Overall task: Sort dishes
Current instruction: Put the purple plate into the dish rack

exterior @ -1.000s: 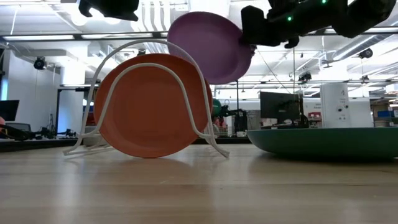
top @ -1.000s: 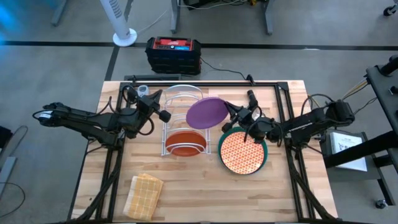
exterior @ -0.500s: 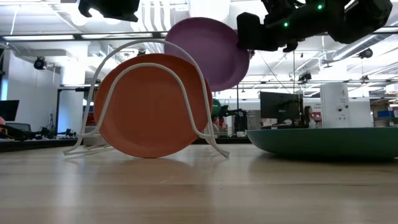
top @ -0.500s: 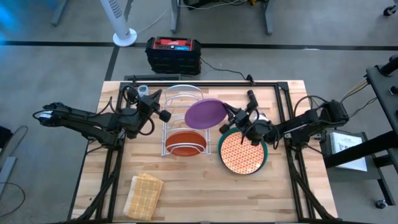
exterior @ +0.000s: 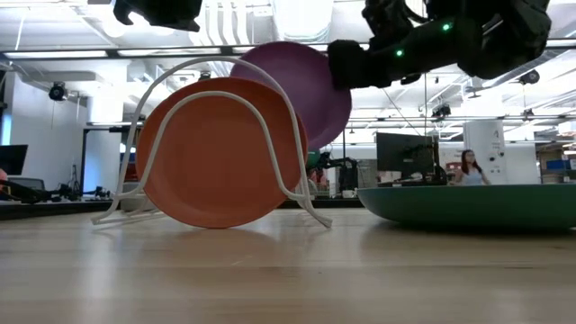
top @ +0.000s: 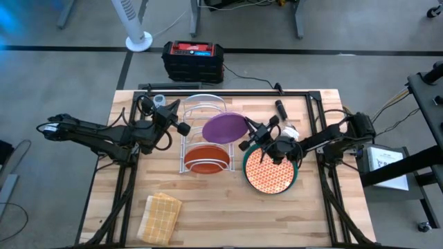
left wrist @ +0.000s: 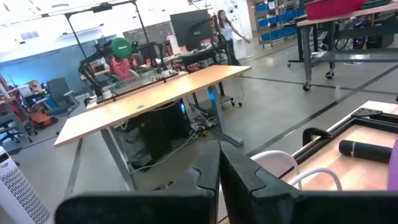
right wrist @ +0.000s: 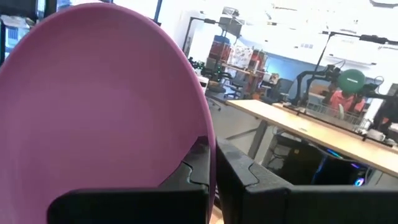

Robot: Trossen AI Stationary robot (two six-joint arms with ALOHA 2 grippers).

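A plain orange plate [top: 205, 158] stands on edge in the white wire rack [top: 203, 133]; it also shows in the low view [exterior: 220, 153]. My right gripper [top: 250, 136] is shut on a purple plate [top: 224, 127], held in the air over the rack's right side [exterior: 301, 90]. An orange-patterned plate [top: 270, 170] lies on the larger teal-green plate [top: 293, 169] at the right. My left gripper [top: 180, 126] is shut and empty, raised beside the rack's left side. The clear glass plate stands at the far end of the rack. My right gripper pinches the purple plate's rim [right wrist: 210, 155] between its two fingers, at the plate's right edge [top: 243, 131]. The fingers come level from the table's right side. The plate is lifted clear and tilted, its free edge toward the rack.
A tan woven cloth [top: 160, 216] lies at the near left of the table. A black marker-like object [top: 282, 108] lies at the far right. A black frame runs along the table's sides. A black box [top: 193, 59] sits on the floor beyond the far edge.
My right gripper has carried the purple plate toward the table's left and down, nearer the rack. In the low view the plate now overlaps the rack's upper right wire. My left arm has kept still.
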